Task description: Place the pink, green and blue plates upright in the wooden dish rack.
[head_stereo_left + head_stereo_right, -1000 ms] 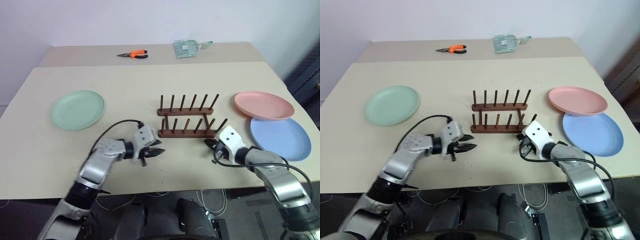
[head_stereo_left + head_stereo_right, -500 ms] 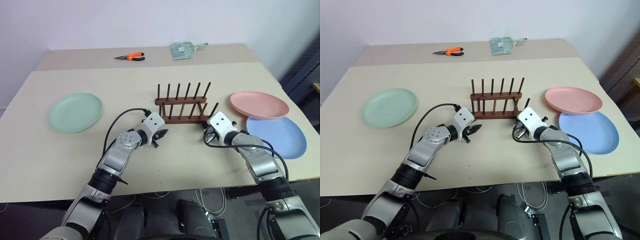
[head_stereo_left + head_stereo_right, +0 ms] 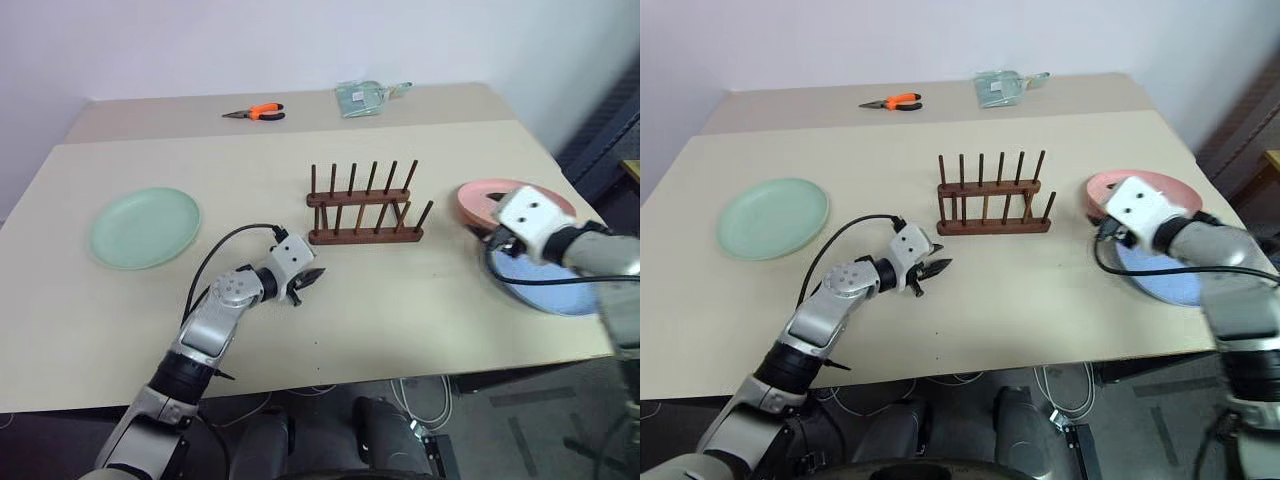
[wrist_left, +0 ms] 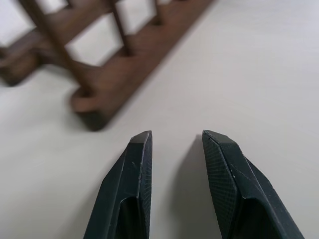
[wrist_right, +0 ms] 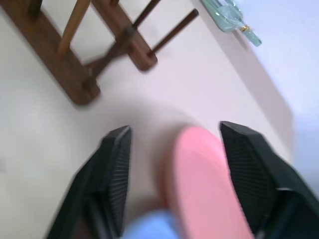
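Rack: the wooden dish rack (image 3: 364,205) is dark-brown wood, two parallel base bars with thin round pegs standing upright in rows; it sits near the table's middle and no plate stands in it.
Pink plate: the pink plate (image 3: 482,196) is a matte, shallow round dish resting partly on the blue plate to the right of the rack, partly behind my right wrist.
Blue plate: the blue plate (image 3: 535,293) is the same round shape, flat, its far edge tucked under the pink one, near the table's right edge.
Green plate: the green plate (image 3: 145,227) is pale, round and smooth, flat on the left side, well apart from the rack.
Table: the table (image 3: 400,320) has a plain beige, smooth top.
My left gripper: the left gripper (image 4: 177,140) hovers low over the table just beside the rack's near left corner, its ridged black fingers parted a little with nothing between them.
My right gripper: the right gripper (image 5: 174,133) is spread wide and empty, with the pink plate's rim in the gap ahead and not gripped.
Head views add: orange-handled pliers (image 3: 255,112) and a clear packet (image 3: 367,97) at the table's far side.
Left wrist view adds: the grain and blunt end of the rack's base bar.
Right wrist view adds: the cross-hatched texture on my finger pads (image 5: 115,172).
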